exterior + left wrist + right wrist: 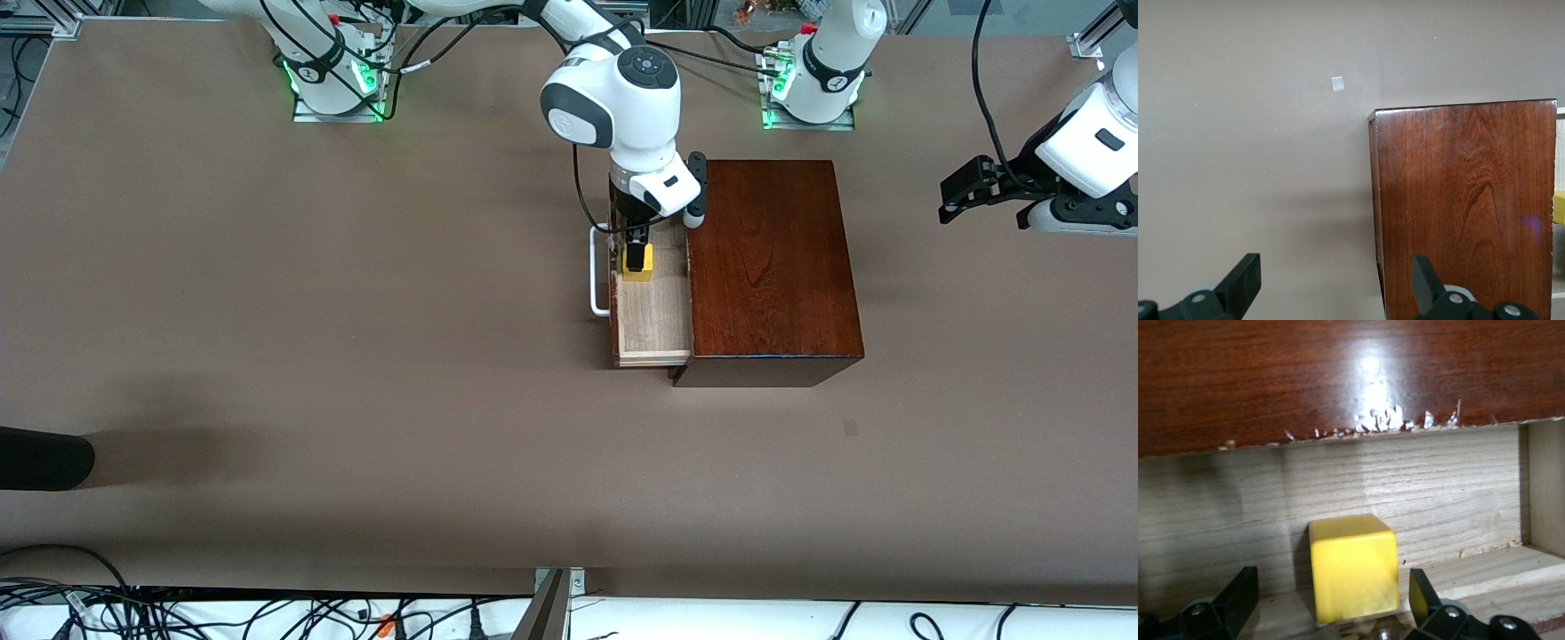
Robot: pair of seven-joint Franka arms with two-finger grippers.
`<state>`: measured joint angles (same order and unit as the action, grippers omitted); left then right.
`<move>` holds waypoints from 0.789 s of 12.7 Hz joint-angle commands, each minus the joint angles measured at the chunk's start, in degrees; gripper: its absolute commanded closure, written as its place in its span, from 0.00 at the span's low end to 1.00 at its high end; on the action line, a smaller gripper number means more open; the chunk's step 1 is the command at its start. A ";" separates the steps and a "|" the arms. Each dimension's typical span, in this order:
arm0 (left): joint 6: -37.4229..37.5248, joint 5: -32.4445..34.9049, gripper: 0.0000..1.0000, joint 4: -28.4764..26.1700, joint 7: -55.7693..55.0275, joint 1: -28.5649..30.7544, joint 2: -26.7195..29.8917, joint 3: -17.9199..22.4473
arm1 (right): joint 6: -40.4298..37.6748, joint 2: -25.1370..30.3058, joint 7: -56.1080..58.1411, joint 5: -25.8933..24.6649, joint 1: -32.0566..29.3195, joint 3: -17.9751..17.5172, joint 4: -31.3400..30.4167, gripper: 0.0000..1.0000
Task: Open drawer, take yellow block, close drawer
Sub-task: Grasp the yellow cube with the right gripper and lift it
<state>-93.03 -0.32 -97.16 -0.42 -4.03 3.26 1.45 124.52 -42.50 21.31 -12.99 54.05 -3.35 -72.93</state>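
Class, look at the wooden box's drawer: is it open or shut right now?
Open: the pale-wood drawer with its white bar handle juts from the glossy reddish-brown wooden box, exposing the small yellow block inside.

Robotics lab. Two arm bases (336,67) bolted to a brown-covered surface (267,311), green status lights on, aluminium frame profiles (40,18) at the corners. Loose cable bundles (178,613) run along the surface edge nearest the front camera.

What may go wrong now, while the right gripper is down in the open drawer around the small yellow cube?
1. The right gripper is open around the small yellow cube, which stands near the pale wooden drawer wall; a finger might catch there.
2. Closing off-centre might tilt the cube.
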 commanded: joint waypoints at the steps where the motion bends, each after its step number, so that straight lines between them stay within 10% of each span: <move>1: 0.22 0.67 0.00 0.39 -0.28 -0.28 0.17 0.14 | 0.19 -1.70 1.01 -0.72 -0.08 0.01 2.26 0.00; 5: 0.30 0.76 0.00 0.39 -0.28 -0.28 0.17 0.05 | 0.99 -2.50 1.10 -0.72 -0.17 0.09 2.26 0.13; 7: 0.39 0.76 0.00 0.39 -0.19 -0.28 0.25 0.14 | 0.81 -2.41 0.57 -0.55 -0.17 0.09 2.26 0.59; 10: 0.30 0.76 0.00 0.39 -0.19 -0.28 0.17 0.14 | 0.02 -2.15 0.48 -0.29 -0.17 0.09 3.40 1.00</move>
<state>-93.03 -0.32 -97.16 -0.43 -4.03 3.26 1.45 125.52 -43.95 21.39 -12.99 54.00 -3.03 -72.16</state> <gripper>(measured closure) 0.000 0.445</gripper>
